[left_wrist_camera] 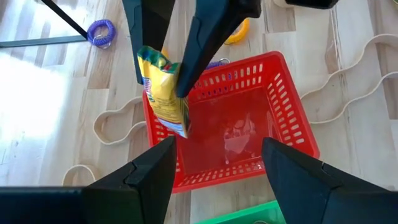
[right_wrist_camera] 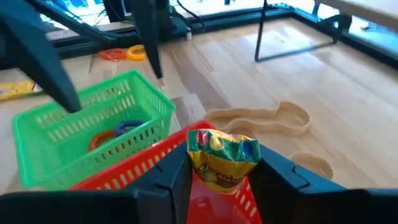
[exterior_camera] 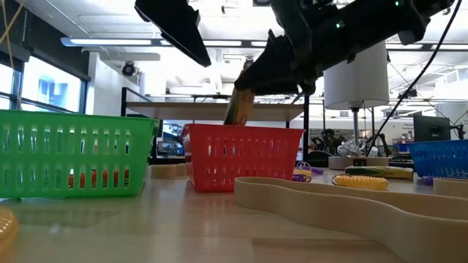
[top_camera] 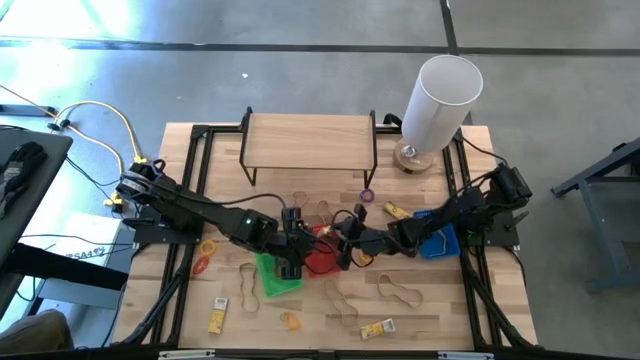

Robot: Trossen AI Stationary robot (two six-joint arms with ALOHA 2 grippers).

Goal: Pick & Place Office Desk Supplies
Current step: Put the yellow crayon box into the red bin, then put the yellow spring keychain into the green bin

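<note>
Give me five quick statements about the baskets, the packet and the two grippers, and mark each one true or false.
1. The right gripper is shut on a yellow packet. True.
2. The packet hangs over the green basket. False: it hangs over the red basket.
3. The left gripper holds a purple ring. False: it is open and holds nothing, above the red basket.
4. The green basket already has rings inside it. True: an orange one and a darker one show in the right wrist view.
5. The blue basket sits between the green and red ones. False: it is apart, on the right arm's side.
</note>
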